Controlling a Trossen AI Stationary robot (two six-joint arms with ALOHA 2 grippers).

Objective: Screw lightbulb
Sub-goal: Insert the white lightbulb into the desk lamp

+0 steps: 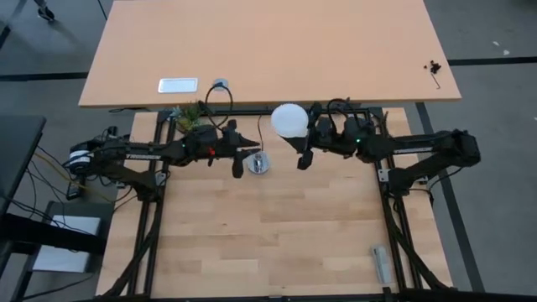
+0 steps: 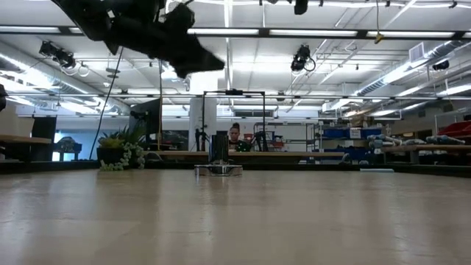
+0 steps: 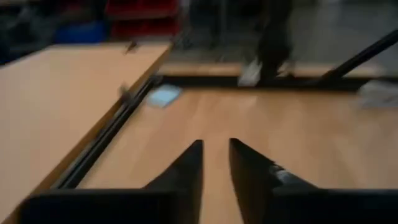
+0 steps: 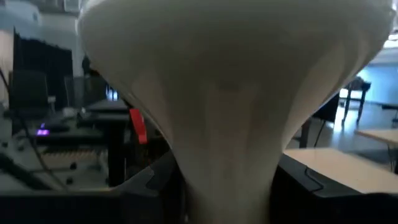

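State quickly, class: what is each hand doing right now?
Left hand: fingers slightly apart, holding nothing.
Right hand: closed on the white pear-shaped lightbulb.

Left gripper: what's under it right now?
Beside and partly under the left gripper, a small round silver socket disc stands on the light wooden table. Any part of the disc beneath the fingers is hidden.

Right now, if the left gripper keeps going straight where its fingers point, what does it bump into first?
Probably nothing soon. The left gripper looks along the bare wooden table, with its fingers apart and empty. Far ahead stands the dark frame rail at the table's edge, though depth is hard to judge.
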